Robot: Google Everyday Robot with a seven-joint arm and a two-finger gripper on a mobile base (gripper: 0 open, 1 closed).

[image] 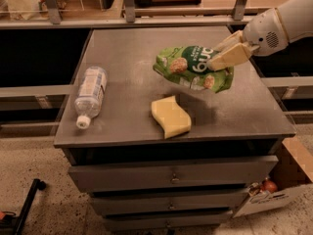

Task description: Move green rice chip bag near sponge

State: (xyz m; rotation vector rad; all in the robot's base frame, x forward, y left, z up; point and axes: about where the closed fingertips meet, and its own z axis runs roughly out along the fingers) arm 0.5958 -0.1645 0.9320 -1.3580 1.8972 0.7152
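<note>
The green rice chip bag (191,68) hangs in the air above the grey cabinet top (127,53), tilted, its dark green oval facing up. My gripper (226,57) comes in from the upper right and is shut on the bag's right end. The pale yellow sponge (170,115) lies flat on the cabinet top near the front edge, just below and left of the bag, apart from it.
A clear plastic water bottle (90,95) lies on its side at the left of the cabinet top, cap toward the front. Drawers (171,175) run below. A cardboard box (281,180) stands on the floor at the right. Shelving runs behind the cabinet.
</note>
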